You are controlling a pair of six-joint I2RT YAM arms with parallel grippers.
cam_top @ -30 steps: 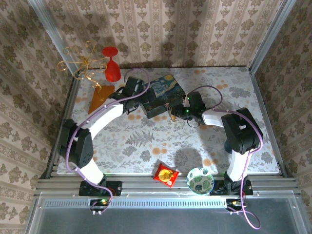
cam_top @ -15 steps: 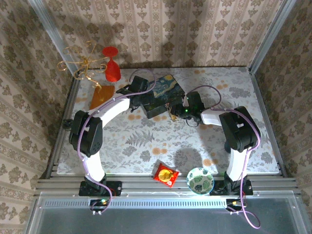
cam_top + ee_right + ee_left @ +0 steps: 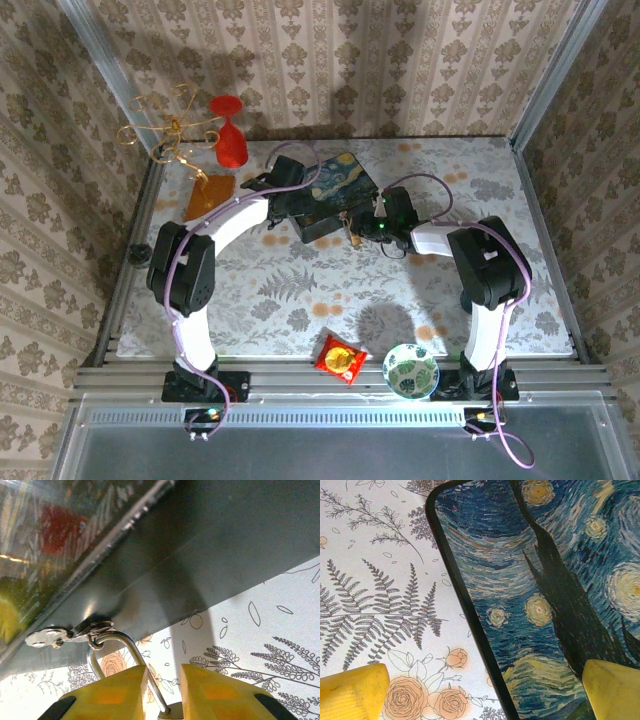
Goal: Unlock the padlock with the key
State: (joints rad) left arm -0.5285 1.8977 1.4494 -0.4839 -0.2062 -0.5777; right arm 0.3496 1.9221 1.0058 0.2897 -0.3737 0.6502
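Top external view: dark blue box sits mid-table, left gripper spread wide over its lid. Padlock hangs through the hasp, so not unlocked yet I'd say. Right gripper is nearly pinched together at the shackle; can't tell on what.

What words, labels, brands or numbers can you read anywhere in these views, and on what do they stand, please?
No text can be read anywhere.
Red snack packet: any print is too small to read.
Painted box lid: a swirling night-sky picture, no lettering.
Patterned bowl: leaf pattern, no lettering visible.
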